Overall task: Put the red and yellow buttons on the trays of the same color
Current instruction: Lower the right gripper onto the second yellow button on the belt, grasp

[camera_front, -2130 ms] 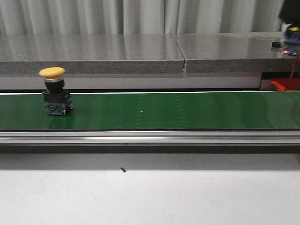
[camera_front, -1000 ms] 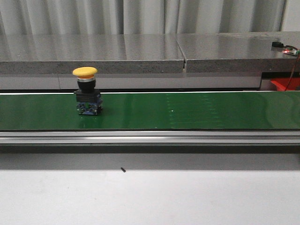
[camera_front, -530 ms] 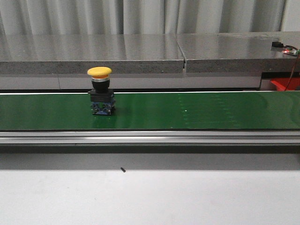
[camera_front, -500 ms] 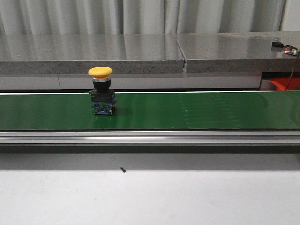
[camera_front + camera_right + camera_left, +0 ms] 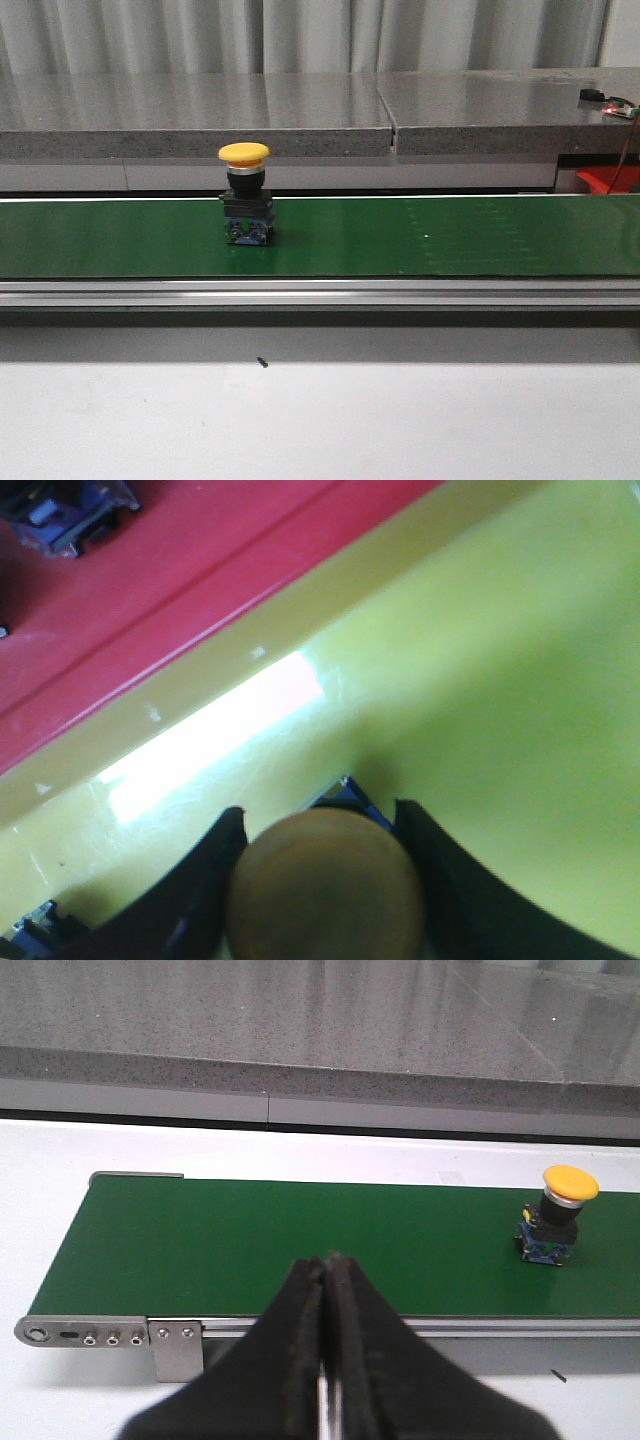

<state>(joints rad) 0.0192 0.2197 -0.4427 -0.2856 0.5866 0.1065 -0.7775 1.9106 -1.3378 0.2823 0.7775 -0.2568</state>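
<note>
The yellow button [image 5: 246, 193] has ridden the green belt [image 5: 450, 235] steadily rightward over the last two seconds, from near the left edge of the front view to left of centre, upright all the way; so the belt is running and the button is travelling away from the left arm's end toward the right arm's side (my reading: the pick window is coming, not yet here). The left gripper [image 5: 327, 1265] hangs just short of the belt's near rail with its fingers pressed together, nothing between them; the button [image 5: 560, 1208] stands well ahead of it and off to the right on the belt, untouched. The right gripper [image 5: 318, 825], absent from the front view, is over the yellow tray [image 5: 500, 680]; its fingers flank a second button [image 5: 325, 900], a rounded cap, apparently clasping it, the tray floor directly below; beyond lies the red tray [image 5: 180, 570], holding a button [image 5: 60, 510].
</note>
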